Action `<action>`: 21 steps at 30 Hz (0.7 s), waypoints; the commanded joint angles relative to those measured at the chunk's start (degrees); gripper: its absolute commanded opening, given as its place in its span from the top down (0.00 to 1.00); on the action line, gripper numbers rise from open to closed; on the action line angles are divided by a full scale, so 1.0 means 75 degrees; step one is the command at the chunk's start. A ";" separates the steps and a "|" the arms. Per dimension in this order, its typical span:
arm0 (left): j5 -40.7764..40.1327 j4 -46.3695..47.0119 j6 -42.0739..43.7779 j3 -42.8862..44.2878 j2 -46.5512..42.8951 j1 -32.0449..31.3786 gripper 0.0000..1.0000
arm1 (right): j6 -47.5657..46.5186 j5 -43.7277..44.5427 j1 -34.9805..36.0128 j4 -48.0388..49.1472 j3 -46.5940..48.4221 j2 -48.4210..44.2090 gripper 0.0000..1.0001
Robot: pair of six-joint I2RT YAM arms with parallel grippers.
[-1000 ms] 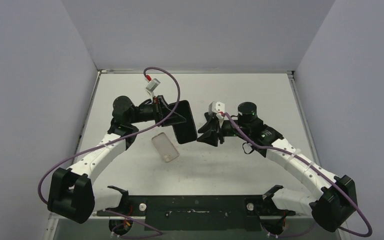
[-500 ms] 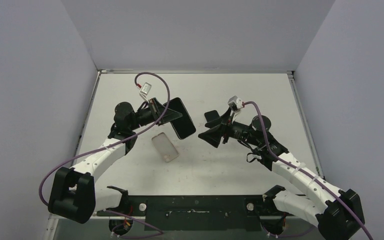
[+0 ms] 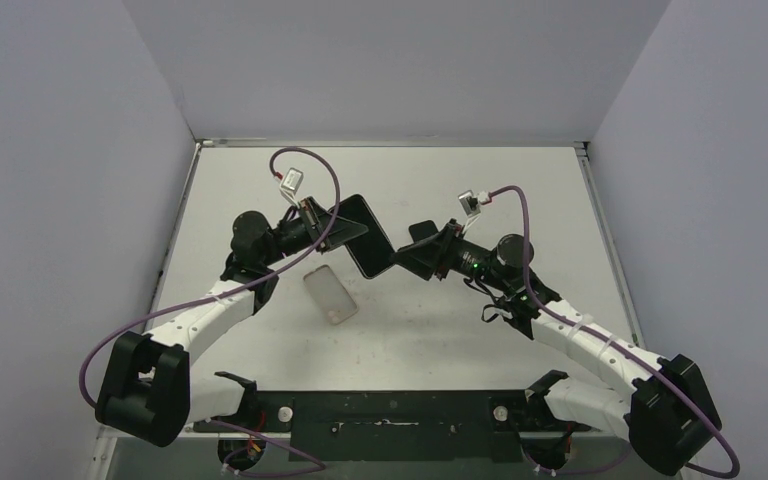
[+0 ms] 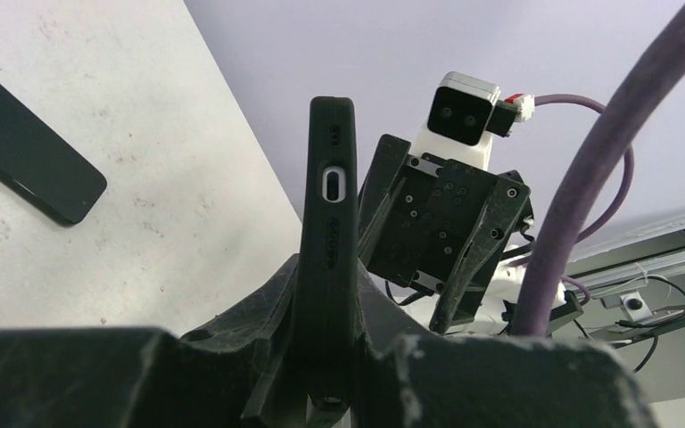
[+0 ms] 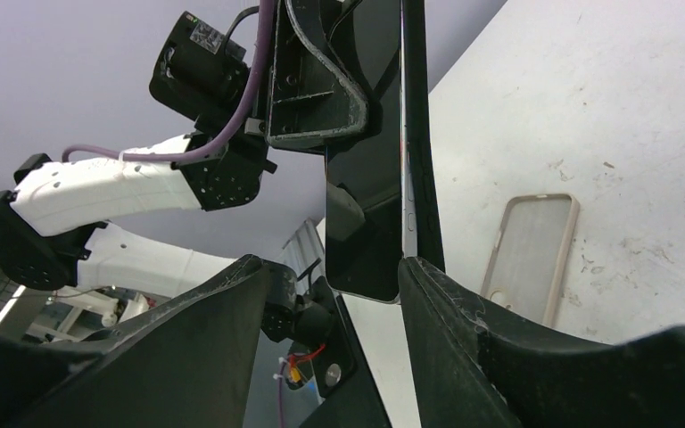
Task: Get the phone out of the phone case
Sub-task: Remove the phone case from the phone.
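Note:
My left gripper [image 3: 345, 228] is shut on a black phone in a black case [image 3: 365, 238] and holds it on edge above the table. The left wrist view shows the case [image 4: 328, 205] edge-on between the fingers, charging port towards the camera. My right gripper [image 3: 407, 262] is open at the phone's near end. In the right wrist view the dark screen [image 5: 366, 178] hangs between that gripper's [image 5: 339, 303] spread fingers, and the case edge [image 5: 421, 134] is close against the right finger [image 5: 464, 312].
A clear empty case [image 3: 330, 295] lies flat on the table below the held phone and also shows in the right wrist view [image 5: 535, 254]. A flat black slab [image 4: 27, 143] lies on the table in the left wrist view. Purple cables loop over both wrists.
My right gripper has opened wider and its open fingers now straddle the phone's end. My left gripper has tilted the phone slightly and kept its hold.

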 commanded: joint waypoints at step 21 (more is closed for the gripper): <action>-0.0663 0.2574 -0.1185 -0.0101 0.0066 -0.0316 1.00 | 0.0626 -0.0098 0.0223 0.0940 -0.0118 0.0164 0.51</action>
